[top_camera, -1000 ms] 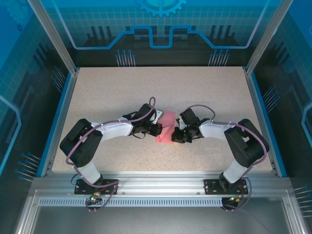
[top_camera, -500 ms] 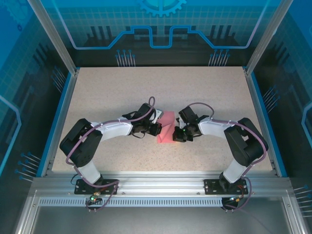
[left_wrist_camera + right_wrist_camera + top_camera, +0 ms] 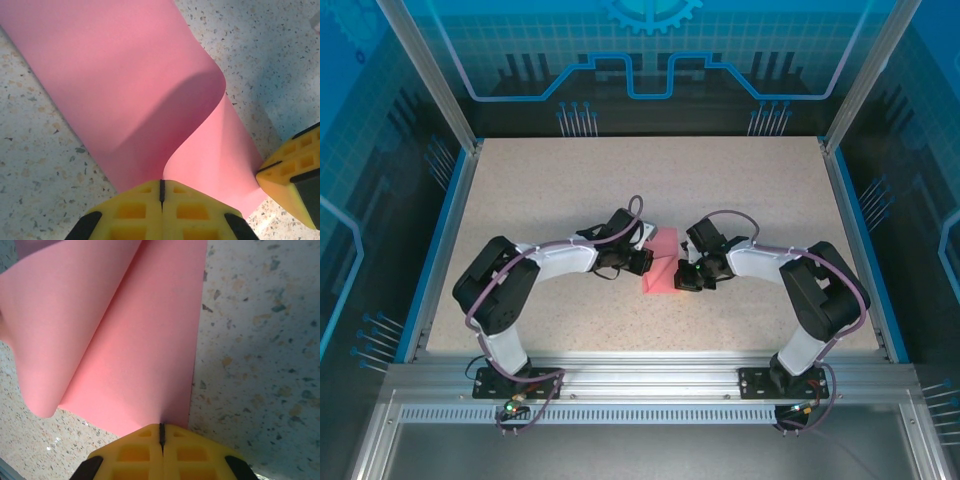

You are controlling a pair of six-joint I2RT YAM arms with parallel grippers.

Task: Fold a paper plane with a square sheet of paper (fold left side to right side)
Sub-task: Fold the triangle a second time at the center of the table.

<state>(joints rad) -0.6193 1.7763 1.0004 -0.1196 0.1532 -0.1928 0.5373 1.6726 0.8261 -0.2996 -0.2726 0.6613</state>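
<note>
The salmon-pink square sheet of paper (image 3: 666,262) lies mid-table between both grippers, partly folded over. My left gripper (image 3: 644,262) is at its left side. In the left wrist view the yellow jaws (image 3: 161,186) are shut, and a raised, curling flap of the sheet (image 3: 125,90) runs right into their seam. My right gripper (image 3: 686,279) is at the sheet's lower right. Its jaws (image 3: 161,430) are shut, with the tips down on the flat layer of the sheet (image 3: 140,355) close to its right edge. The paper plane is not formed.
The right gripper's yellow finger (image 3: 295,175) shows at the right of the left wrist view, beside the sheet's corner. The speckled tabletop (image 3: 550,190) has blue rails at both sides and an aluminium frame along the near edge.
The right gripper has stayed in place on the sheet. The left arm's elbow has shifted a little to the right, and the left flap stands a bit further over.
</note>
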